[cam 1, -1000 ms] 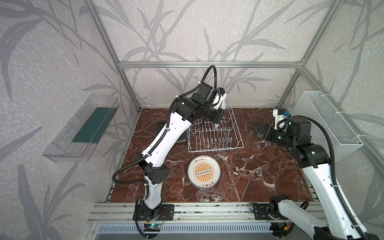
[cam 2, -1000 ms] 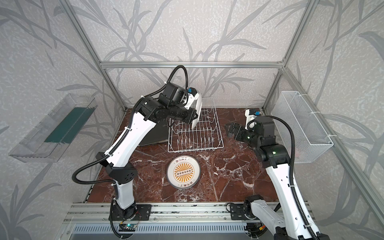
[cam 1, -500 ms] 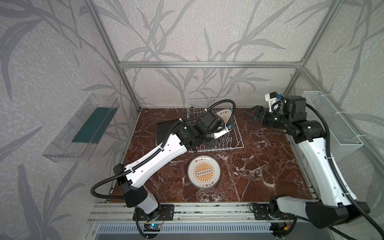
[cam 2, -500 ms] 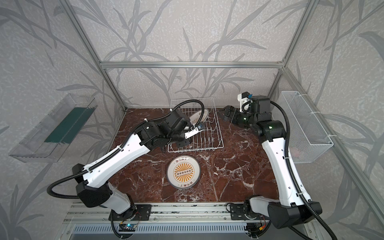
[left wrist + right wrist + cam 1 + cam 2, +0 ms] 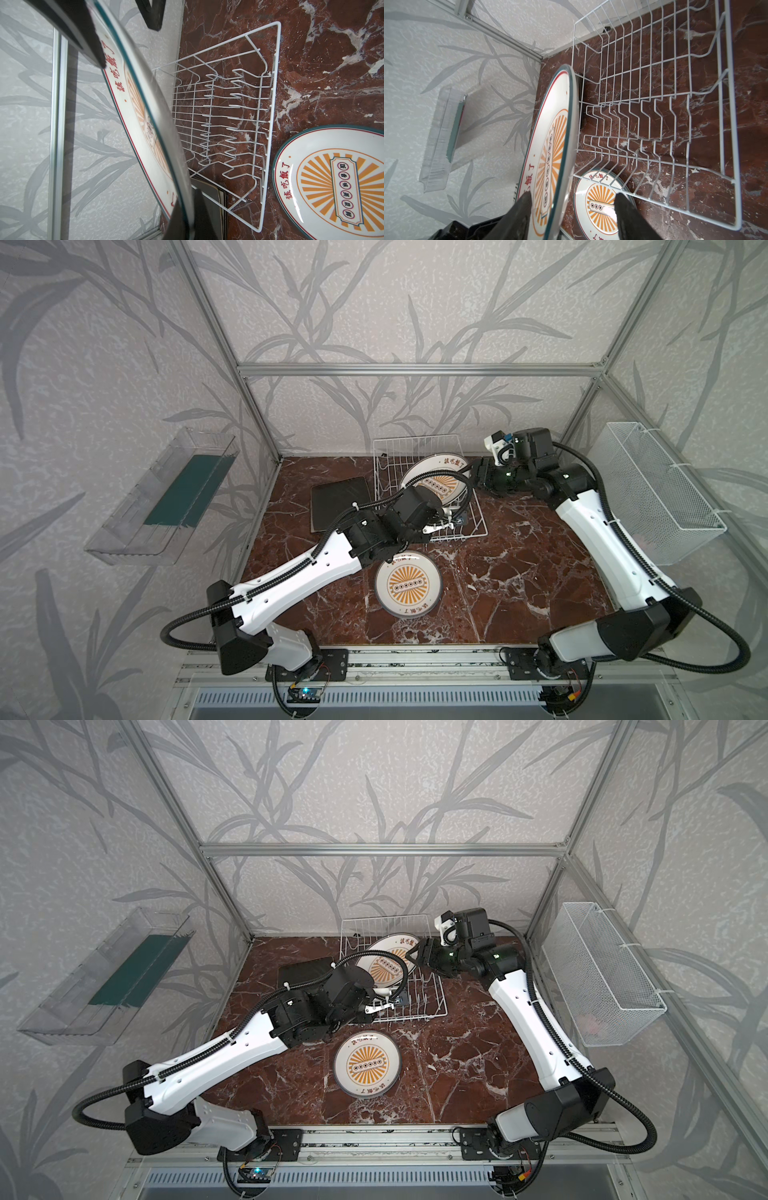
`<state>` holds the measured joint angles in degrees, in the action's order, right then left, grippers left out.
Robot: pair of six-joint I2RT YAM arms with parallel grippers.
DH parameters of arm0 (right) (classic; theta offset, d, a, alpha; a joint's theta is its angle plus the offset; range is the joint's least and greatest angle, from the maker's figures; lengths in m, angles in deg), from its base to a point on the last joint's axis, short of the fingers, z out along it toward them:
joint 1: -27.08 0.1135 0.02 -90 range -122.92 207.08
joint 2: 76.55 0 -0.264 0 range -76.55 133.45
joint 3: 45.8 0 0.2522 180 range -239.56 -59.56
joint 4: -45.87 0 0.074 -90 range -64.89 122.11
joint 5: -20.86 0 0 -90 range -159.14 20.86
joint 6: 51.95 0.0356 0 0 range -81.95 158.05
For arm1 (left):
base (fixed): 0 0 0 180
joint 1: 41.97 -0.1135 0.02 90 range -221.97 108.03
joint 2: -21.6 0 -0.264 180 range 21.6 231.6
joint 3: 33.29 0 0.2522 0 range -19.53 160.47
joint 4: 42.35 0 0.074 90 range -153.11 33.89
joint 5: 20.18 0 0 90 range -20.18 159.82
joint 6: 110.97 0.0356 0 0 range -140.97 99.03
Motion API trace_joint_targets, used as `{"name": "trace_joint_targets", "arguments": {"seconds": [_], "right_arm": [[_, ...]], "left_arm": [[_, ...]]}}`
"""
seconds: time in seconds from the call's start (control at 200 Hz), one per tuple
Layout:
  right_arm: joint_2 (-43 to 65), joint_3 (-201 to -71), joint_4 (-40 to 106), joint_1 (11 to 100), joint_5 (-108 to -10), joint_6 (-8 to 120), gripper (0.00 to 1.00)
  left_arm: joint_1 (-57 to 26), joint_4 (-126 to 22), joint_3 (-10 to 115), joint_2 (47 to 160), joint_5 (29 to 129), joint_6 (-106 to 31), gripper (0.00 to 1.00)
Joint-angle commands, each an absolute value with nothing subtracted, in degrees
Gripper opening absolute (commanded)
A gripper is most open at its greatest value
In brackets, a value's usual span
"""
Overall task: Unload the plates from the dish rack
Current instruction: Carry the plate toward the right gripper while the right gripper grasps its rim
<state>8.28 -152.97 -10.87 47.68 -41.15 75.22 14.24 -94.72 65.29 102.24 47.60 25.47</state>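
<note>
In both top views your left gripper is clamped on a round plate tilted above the far dish rack. Left wrist view: fingers pinch its rim. Right wrist view: your right gripper straddles that rim, jaws apart.

Left pincer clamped; right pincer jaws apart; both arms outstretched.

A robot lab cell: aluminium frame, leaf-print wall panels, marble-look tabletop, arms bolted to a rail.
</note>
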Motion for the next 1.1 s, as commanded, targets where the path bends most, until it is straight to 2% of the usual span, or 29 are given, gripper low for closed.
{"name": "trace_joint_targets", "arguments": {"seconds": [0.0, 0.29, 0.44, 0.51, 0.56, 0.585, 0.62, 0.67, 0.7, 0.735, 0.815, 0.86, 0.985, 1.095], "right_arm": [[9.8, -152.5, -10.4, 48.3, -41.6, 76.7, 0.51], [9.3, -149.9, -6.6, 49.0, -40.4, 79.5, 0.19], [8.6, -148.1, -4.0, 48.9, -38.9, 81.7, 0.00], [7.9, -147.1, -2.2, 48.8, -38.9, 83.0, 0.00], [7.3, -146.8, -1.8, 48.8, -39.4, 83.1, 0.00], [6.9, -146.6, -1.4, 48.6, -39.6, 83.3, 0.00], [6.2, -145.8, -0.3, 48.4, -39.6, 83.9, 0.00], [4.8, -144.1, 2.2, 47.6, -39.1, 85.6, 0.00], [3.8, -142.9, 4.0, 47.1, -38.7, 86.4, 0.00], [2.7, -141.6, 5.4, 46.4, -38.6, 87.4, 0.00], [-0.2, -139.4, 7.1, 44.8, -38.6, 88.2, 0.00], [-2.0, -138.4, 6.8, 44.3, -39.0, 87.6, 0.00], [-6.8, -135.3, 5.1, 43.5, -38.0, 84.7, 0.00], [-11.5, -130.4, 2.8, 43.5, -36.3, 82.0, 0.00]], "left_arm": [[14.4, -90.2, 64.4, 99.1, 45.8, 27.4, 0.00], [14.6, -88.4, 61.3, 98.6, 42.7, 29.5, 0.00], [14.7, -80.0, 57.3, 97.2, 39.5, 30.2, 0.00], [14.7, -78.7, 56.6, 97.1, 38.6, 29.9, 0.00], [14.6, -78.3, 56.8, 97.3, 37.8, 29.1, 0.08], [14.7, -78.3, 56.6, 97.3, 37.5, 28.8, 0.17], [14.7, -78.2, 56.5, 97.2, 37.4, 28.0, 0.30], [14.7, -78.6, 56.5, 96.8, 37.8, 26.2, 0.56], [14.6, -79.2, 56.5, 96.3, 38.5, 24.9, 0.67], [14.5, -79.8, 56.5, 95.6, 39.4, 23.2, 0.74], [13.8, -81.3, 56.5, 93.0, 42.9, 18.3, 0.80], [12.8, -82.6, 56.4, 90.9, 46.5, 14.7, 0.98], [7.6, -81.4, 53.7, 82.9, 58.3, 3.3, 0.99], [-0.4, -79.8, 50.4, 76.1, 69.7, -7.4, 0.99]]}}
